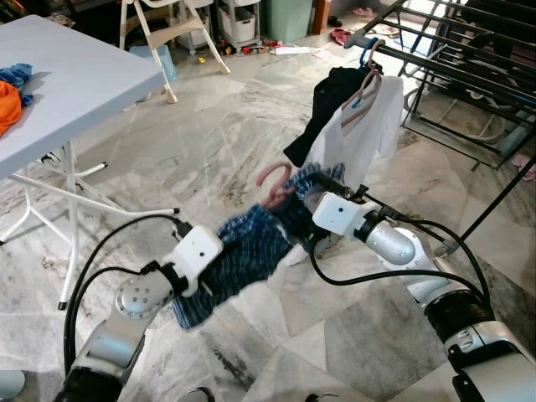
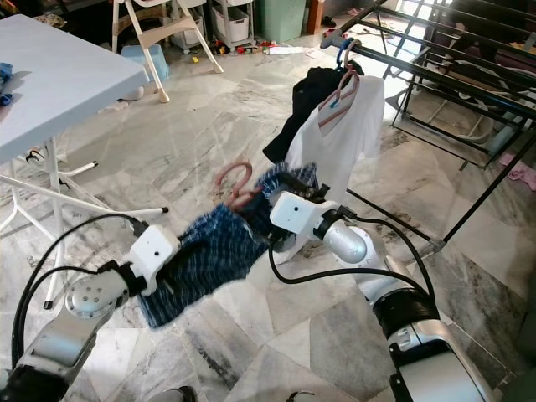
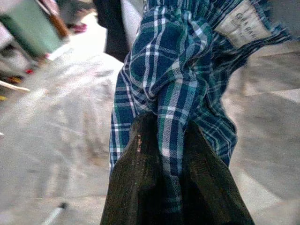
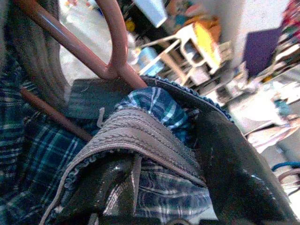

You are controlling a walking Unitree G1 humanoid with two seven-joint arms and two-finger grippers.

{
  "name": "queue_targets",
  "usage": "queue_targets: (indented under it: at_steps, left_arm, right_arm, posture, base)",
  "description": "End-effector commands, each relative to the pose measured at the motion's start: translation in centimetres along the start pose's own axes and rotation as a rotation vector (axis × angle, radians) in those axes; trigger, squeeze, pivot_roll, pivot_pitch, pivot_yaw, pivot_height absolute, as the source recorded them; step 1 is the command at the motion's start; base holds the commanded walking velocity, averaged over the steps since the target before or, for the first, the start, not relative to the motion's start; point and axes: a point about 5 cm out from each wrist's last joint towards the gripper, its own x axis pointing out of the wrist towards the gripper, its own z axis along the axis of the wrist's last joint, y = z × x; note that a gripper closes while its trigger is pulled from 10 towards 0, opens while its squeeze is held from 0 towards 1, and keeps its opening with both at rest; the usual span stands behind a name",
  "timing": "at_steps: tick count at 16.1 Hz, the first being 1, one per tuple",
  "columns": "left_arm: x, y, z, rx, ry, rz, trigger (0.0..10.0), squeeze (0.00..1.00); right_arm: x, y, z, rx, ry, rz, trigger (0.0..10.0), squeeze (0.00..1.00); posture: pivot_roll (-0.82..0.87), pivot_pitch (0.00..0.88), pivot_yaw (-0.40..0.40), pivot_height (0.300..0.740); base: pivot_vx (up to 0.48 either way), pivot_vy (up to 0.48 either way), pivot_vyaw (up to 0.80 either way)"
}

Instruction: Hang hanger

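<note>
Blue plaid shorts [image 1: 243,260] on a pink hanger [image 1: 273,182] hang stretched between my two arms above the marble floor. My left gripper [image 3: 171,154] is shut on one end of the plaid fabric. My right gripper [image 4: 154,154] is open at the waistband, right beside the pink hanger [image 4: 112,51]. The hanger's hook [image 2: 233,181] points up and away from me. The drying rack [image 1: 452,50] stands ahead to the right, with a white shirt [image 1: 360,130] and a black garment [image 1: 327,105] hanging on it from hangers.
A light folding table [image 1: 75,84] with orange and blue cloth [image 1: 10,92] stands at the left. A white chair [image 1: 176,25], bins and clutter lie at the back. Rack legs and bars [image 1: 494,197] cross the floor at the right.
</note>
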Motion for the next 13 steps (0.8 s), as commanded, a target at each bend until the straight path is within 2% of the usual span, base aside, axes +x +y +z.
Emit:
queue_targets:
  at_steps: [1,2,5,8,9,10,11,12,13]
  left_arm:
    - [0.2,0.9,0.1,0.018,-0.019,0.079,0.0,0.0]
    - [0.3,1.1,0.1,0.021,-0.022,0.096,0.0,0.0]
    - [0.9,0.9,-0.3,0.03,-0.01,0.109,0.0,0.0]
    - [1.5,0.6,-0.7,0.026,-0.005,0.115,0.0,0.0]
    - [1.6,0.5,-0.8,0.023,-0.002,0.114,0.0,0.0]
    - [1.7,0.4,-0.9,0.019,0.0,0.113,0.0,0.0]
    - [1.9,0.3,-1.0,0.021,0.001,0.105,0.0,0.0]
    - [2.0,0.1,-0.9,0.022,-0.003,0.094,0.0,0.0]
    - [2.0,0.2,-0.9,0.023,-0.007,0.095,0.0,0.0]
  right_arm:
    - [0.4,-0.6,1.0,-0.04,-0.059,-0.046,10.0,1.0]
    - [0.5,-0.6,1.2,-0.051,-0.069,-0.059,10.0,1.0]
    - [0.6,0.6,2.5,-0.086,-0.143,-0.013,10.0,1.0]
    - [0.5,1.2,2.7,-0.201,-0.159,-0.04,10.0,0.95]
    - [0.4,2.1,3.1,-0.212,-0.195,0.017,10.0,0.86]
    - [0.1,3.6,3.5,-0.228,-0.234,0.113,10.0,0.86]
    - [-0.4,5.6,3.0,-0.241,-0.215,0.265,10.0,0.89]
    - [-0.7,6.2,1.9,-0.309,-0.164,0.288,10.0,0.89]
    - [-0.6,5.6,1.7,-0.259,-0.142,0.27,10.0,0.89]
  posture:
    - [-0.03,0.109,0.008,0.74]
    - [-0.03,0.109,0.008,0.74]
    - [-0.04,0.107,0.009,0.74]
    - [-0.05,0.107,0.006,0.74]
    - [-0.05,0.107,0.009,0.74]
    - [-0.06,0.107,0.01,0.74]
    - [-0.06,0.106,0.01,0.74]
    - [-0.05,0.104,0.008,0.74]
    - [-0.05,0.103,0.008,0.74]
  base:
    - [0.0,0.0,0.0]
    - [0.0,0.0,0.0]
    - [0.0,0.0,0.0]
    - [0.0,0.0,0.0]
    - [0.0,0.0,0.0]
    - [0.0,0.0,0.0]
    - [0.0,0.0,0.0]
    - [0.0,0.0,0.0]
    - [0.0,0.0,0.0]
